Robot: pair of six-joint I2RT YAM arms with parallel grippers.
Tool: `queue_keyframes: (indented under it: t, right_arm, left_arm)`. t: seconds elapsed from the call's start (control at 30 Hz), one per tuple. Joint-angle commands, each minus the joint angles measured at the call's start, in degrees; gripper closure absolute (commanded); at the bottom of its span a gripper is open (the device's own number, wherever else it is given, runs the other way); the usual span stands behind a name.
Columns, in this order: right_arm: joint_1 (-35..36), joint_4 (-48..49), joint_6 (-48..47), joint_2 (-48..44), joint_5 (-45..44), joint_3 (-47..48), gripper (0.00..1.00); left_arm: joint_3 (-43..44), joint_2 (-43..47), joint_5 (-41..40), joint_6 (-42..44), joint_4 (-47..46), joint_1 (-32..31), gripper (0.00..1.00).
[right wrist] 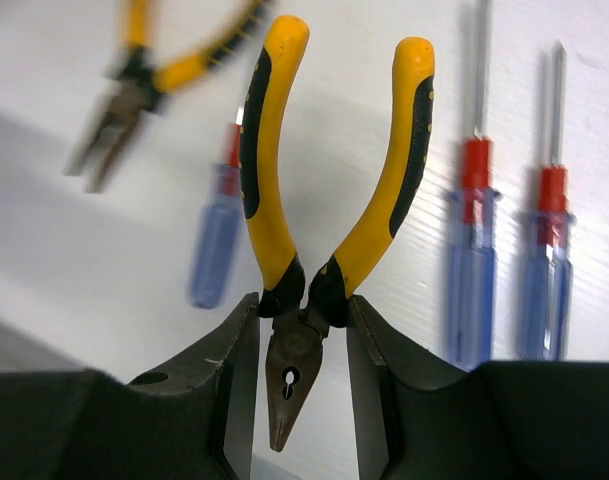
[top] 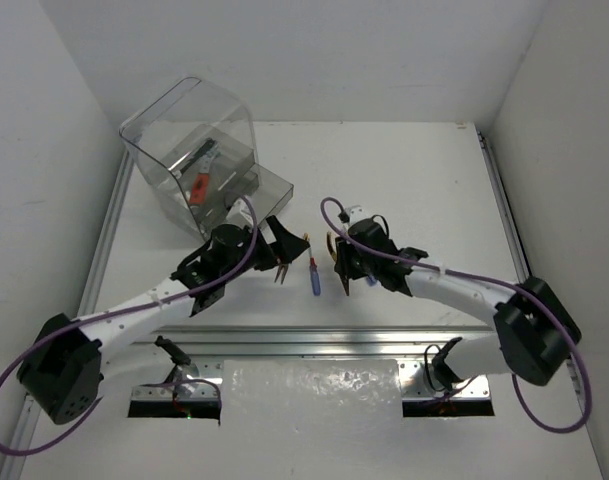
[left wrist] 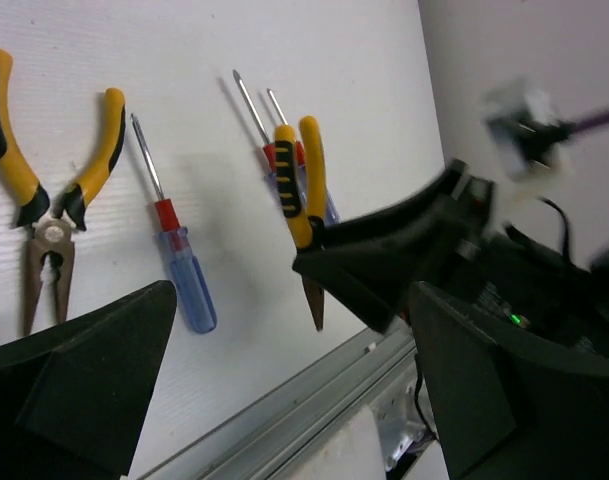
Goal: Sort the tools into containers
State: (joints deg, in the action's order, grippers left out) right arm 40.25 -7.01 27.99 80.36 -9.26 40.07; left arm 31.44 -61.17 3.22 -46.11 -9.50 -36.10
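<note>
My right gripper [right wrist: 299,350] is shut on the joint of a yellow-handled pliers [right wrist: 319,200], nose towards the camera and handles spread away. The pliers also show in the left wrist view [left wrist: 302,185], in front of two blue-handled screwdrivers [left wrist: 274,150]. My left gripper [left wrist: 294,400] is open and empty, just left of the right gripper [top: 339,262]. The second yellow-handled pliers [left wrist: 49,200] and another blue-handled screwdriver [left wrist: 179,265] lie on the table under the left gripper. The clear box [top: 189,150] stands at the back left, with a red-handled tool [top: 198,187] and a silver tool inside.
Two blue screwdrivers [right wrist: 509,270] lie right of the held pliers, a third [right wrist: 216,235] to the left. An aluminium rail [left wrist: 314,400] runs along the table's near edge, close below both grippers. White walls enclose the table on three sides.
</note>
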Motion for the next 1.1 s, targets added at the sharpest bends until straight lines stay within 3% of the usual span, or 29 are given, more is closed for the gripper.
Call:
queue_keyframes:
  t: [0.0,0.23,0.33,0.43,0.47,0.53,0.6,0.67,0.73,0.77,0.87,0.97,1.07]
  right_arm:
    - [0.09,10.07,-1.8,-8.43,7.83,-1.74,1.0]
    - [0.27,12.37,-1.27,-14.79,15.93,-2.46,1.0]
    - [0.53,13.24,-0.48,-16.1,18.74,-2.28,1.0]
    - [0.79,13.42,-0.04,-16.02,20.77,-1.32,1.0]
    - [0.8,13.68,-0.13,-16.02,21.29,-1.23,1.0]
    - [0.88,14.47,0.14,-15.93,22.17,-1.31,0.99]
    - [0.88,14.92,0.49,-16.28,22.09,-1.23,0.96]
    - [0.8,13.78,0.4,-17.25,20.69,-0.97,0.65]
    - [0.45,10.28,0.4,-18.65,15.8,-0.88,0.32]
    - [-0.34,8.95,0.23,-19.79,14.8,-0.61,0.21]
    - [-3.5,1.14,0.49,-21.03,11.55,0.96,0.11]
    - [-6.22,-3.97,-0.21,-22.69,10.66,1.76,0.1]
    - [-7.55,-4.95,-1.09,-24.97,11.28,0.54,0.1]
  left_arm:
    - [0.9,-5.08,-1.12,-6.0,-13.16,-1.25,0.0]
    - [4.76,-14.4,3.19,-7.24,-22.31,-3.8,0.07]
    - [7.4,-17.83,4.33,-7.59,-22.84,-4.68,0.24]
    - [8.37,-20.13,5.47,-7.86,-24.86,-5.21,0.52]
    - [8.9,-20.57,6.35,-7.86,-25.39,-5.3,0.71]
    - [9.86,-21.89,7.75,-6.72,-26.1,-5.21,1.0]
    - [11.88,-21.98,9.17,-3.57,-24.09,-5.21,1.0]
    - [14.95,-21.28,8.39,-0.58,-19.88,-5.04,1.0]
    - [18.29,-19.52,5.49,6.27,-8.83,-4.16,1.0]
    - [21.26,-18.91,2.35,10.47,-5.13,-3.55,1.0]
    - [26.9,-16.71,-2.76,19.08,6.21,0.14,1.0]
    - [34.28,-18.1,-9.96,27.7,20.61,3.57,1.0]
    - [41.84,-22.22,-12.7,34.84,28.18,7.43,1.0]
